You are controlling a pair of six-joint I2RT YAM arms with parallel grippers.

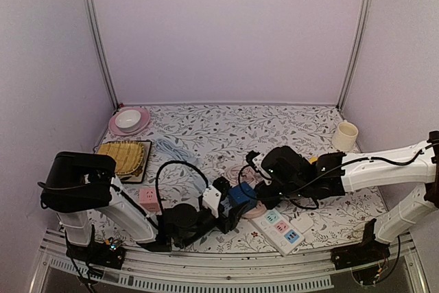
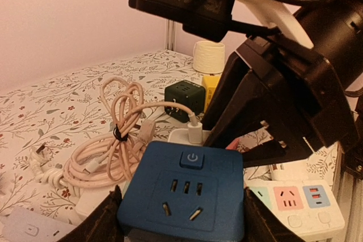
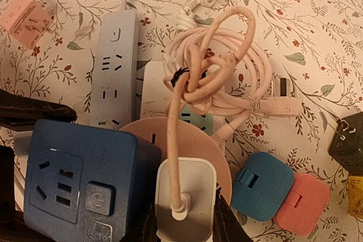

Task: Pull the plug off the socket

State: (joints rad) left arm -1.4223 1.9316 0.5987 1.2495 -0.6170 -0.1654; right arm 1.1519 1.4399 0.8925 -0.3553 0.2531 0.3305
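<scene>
A white plug with a pink cable sits between my right gripper's fingers, lying over a round pink socket. Right beside it is a blue cube socket. My right gripper is shut on the plug. My left gripper is shut on the blue cube socket, with a finger on each side. In the left wrist view the plug shows just behind the cube, under the black right gripper. I cannot tell which socket the plug's prongs sit in.
A white power strip lies at the front right and a grey strip by the cable coil. Blue and pink adapters, a dark green cube, a pink cube, a cup and a bowl are around.
</scene>
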